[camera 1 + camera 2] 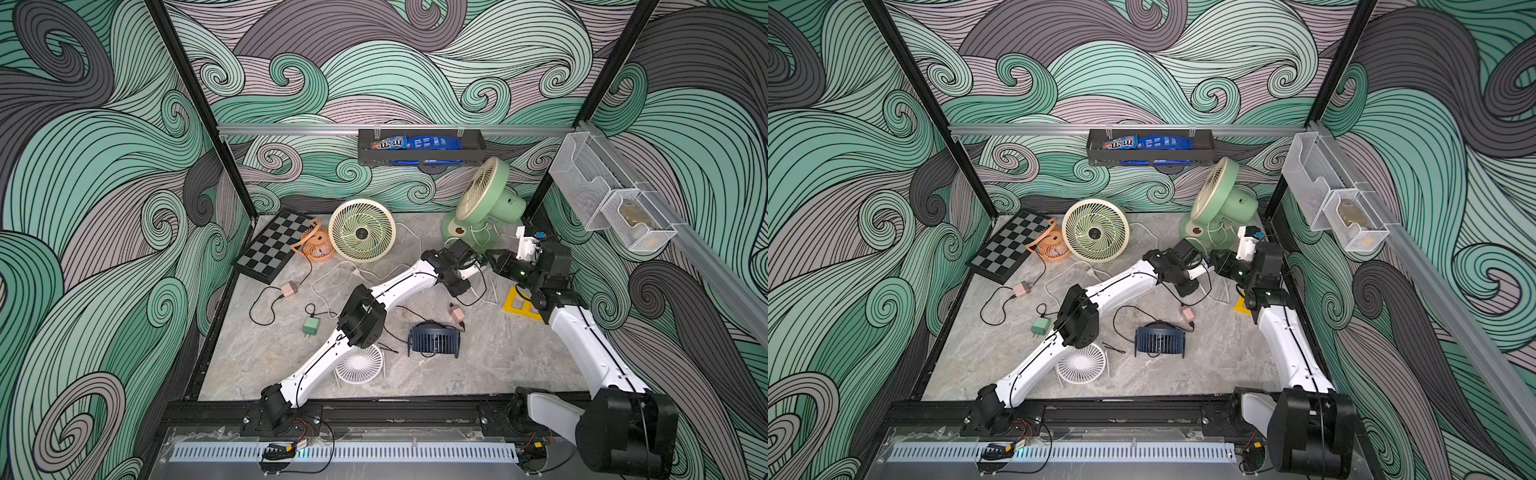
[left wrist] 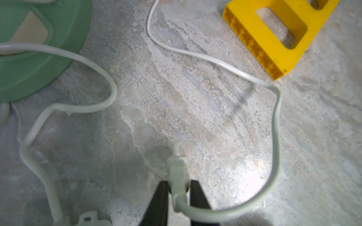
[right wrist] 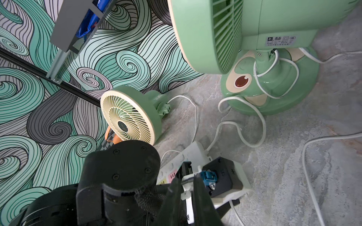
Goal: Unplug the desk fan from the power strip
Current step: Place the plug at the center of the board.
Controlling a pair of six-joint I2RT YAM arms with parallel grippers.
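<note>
Left arm [image 3: 117,168] hides most of power strip [image 3: 194,150].

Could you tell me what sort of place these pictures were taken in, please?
Most likely a robot test cell rather than a lived-in room: wave-printed wall panels on an aluminium rail, and a white robot arm bolted to the black front beam.

power strip [image 3: 193,154]: mostly hidden behind left arm's wrist [image 3: 121,172] | plug [image 2: 178,176]: blurred, close to lens | green fan base [image 2: 39,64]: cut by frame edge | yellow block [image 2: 291,58]: cut by frame edge
</note>
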